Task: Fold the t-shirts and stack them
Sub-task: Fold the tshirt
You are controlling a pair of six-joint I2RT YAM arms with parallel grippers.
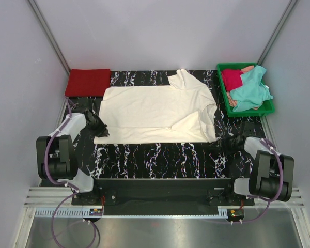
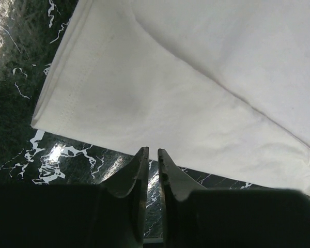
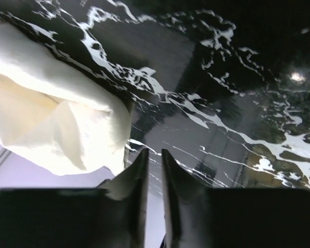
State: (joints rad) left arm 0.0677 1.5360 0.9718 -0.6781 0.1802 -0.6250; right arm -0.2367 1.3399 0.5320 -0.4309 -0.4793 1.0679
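Observation:
A large cream-white t-shirt lies spread across the black marble table, with a sleeve sticking out at the back and folds bunched at its right end. My left gripper sits at the shirt's near left corner. In the left wrist view the fingertips stand almost together over the shirt's edge, holding nothing. My right gripper is just right of the shirt's near right corner. Its tips are also nearly together and empty, with the bunched cloth to their left.
A folded red t-shirt lies at the back left corner. The green tray at the back right holds a teal t-shirt and a crimson one. Grey walls close in the table on three sides.

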